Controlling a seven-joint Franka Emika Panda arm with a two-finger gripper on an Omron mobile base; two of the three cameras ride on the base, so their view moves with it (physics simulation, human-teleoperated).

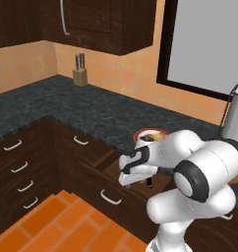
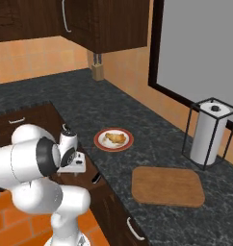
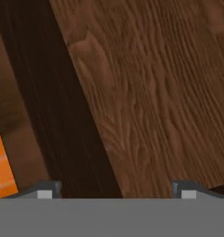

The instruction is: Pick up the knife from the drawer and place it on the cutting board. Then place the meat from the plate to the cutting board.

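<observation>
I am holding the gripper above the open drawer, pointing down at its wooden floor, because the knife is to be taken from there first; its jaws are standing spread wide, and nothing is lying between the two tips; I am seeing only bare wood under them, so I judge that the hand is not yet lined up over the knife; in the right base view a small dark slanted thing is lying in the drawer just beside the hand, and I am taking it for the black handle, though I cannot tell it surely

The cutting board is lying flat and bare on the counter, near the plate, so both moves are going to be short ones; the meat is resting in the middle of the plate, untouched, because its turn comes second

Counting now: one cutting board; one plate; one piece of meat; one paper roll standing upright in a wire holder beside the board; one knife block far back at the wall, with a few dark handles that are too small for counting; four narrow drawers stacked at the left of the left base view
</observation>
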